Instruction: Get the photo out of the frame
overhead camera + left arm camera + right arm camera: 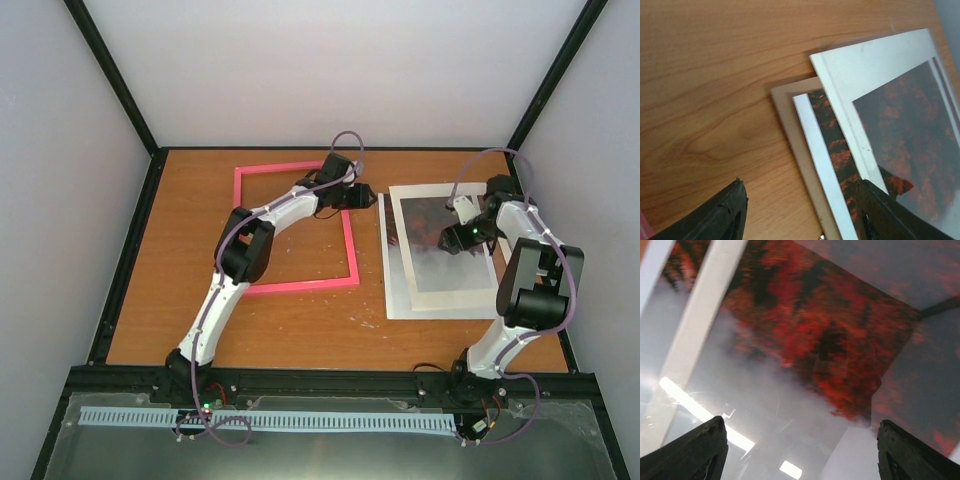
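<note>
From above, the frame [300, 286] lies flat on the bench [180, 250] left of centre, with bare wood showing through its pink border, so its contents appear to be out already. To its right sits a loose stack of sheets with the photo [445, 265] among them, dark end away from the arm bases. The left hand [362, 195] hangs between the frame's far right corner and the stack. The right hand [452, 238] is over the picture itself. In the left wrist view, the fingers stand apart with nothing between them, aimed at the stack's fanned corner. There a brown backing board [795, 135] pokes out lowest, and a white mat [860, 70] lies askew on top. The staggered edges probably offer a lip to catch. In the right wrist view, that hand's fingers are also spread wide and empty, close above the red-and-black print. The glare streaks suggest a glossy surface, perhaps a clear pane, though I cannot tell whether the fingers touch it.
</note>
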You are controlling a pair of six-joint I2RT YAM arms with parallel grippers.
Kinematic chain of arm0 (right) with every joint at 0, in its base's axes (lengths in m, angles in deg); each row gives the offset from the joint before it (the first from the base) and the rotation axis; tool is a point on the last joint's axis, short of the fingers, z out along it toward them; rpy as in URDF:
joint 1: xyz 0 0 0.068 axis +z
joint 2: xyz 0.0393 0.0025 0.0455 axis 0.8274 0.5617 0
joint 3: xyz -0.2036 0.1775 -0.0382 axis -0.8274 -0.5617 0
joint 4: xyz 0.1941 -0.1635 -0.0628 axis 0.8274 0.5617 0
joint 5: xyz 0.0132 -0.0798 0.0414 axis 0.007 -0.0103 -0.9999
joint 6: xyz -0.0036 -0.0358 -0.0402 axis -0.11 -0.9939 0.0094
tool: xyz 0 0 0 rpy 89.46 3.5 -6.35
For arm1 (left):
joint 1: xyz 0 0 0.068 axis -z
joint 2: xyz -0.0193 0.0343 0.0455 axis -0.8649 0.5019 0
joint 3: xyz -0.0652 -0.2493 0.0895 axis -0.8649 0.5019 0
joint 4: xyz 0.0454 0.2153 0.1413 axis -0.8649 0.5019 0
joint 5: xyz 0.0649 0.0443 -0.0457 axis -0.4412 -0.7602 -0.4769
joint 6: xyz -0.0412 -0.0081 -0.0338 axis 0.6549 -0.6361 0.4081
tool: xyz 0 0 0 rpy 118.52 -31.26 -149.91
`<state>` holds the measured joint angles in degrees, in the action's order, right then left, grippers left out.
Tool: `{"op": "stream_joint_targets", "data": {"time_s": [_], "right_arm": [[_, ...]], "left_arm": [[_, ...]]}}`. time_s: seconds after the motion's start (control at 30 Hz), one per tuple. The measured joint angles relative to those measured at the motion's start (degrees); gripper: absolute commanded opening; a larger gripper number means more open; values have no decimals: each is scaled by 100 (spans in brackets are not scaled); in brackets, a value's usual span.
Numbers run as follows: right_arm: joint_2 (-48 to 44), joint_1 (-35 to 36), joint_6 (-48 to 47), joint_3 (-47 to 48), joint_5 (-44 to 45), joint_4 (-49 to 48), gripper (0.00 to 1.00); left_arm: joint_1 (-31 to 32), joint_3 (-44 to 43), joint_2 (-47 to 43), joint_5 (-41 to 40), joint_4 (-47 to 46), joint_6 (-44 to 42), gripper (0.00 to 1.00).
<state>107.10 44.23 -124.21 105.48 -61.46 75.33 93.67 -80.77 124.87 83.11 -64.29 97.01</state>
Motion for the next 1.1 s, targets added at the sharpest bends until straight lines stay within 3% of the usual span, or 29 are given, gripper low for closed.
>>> {"op": "stream_joint_targets", "data": {"time_s": [0.23,0.5,0.73,1.1], "right_arm": [[614,-614,282,667,280,-168,92],[1432,-1045,326,1207,361,-278,90],[1722,-1012,260,1198,310,-243,87],[1764,-1012,26,1198,201,-258,85]], "left_arm": [[7,-50,186,-46,0,483,61],[13,-140,341,-76,-387,723,59],[20,-232,470,-33,-981,737,60],[66,-824,1021,216,-1012,905,60]]}}
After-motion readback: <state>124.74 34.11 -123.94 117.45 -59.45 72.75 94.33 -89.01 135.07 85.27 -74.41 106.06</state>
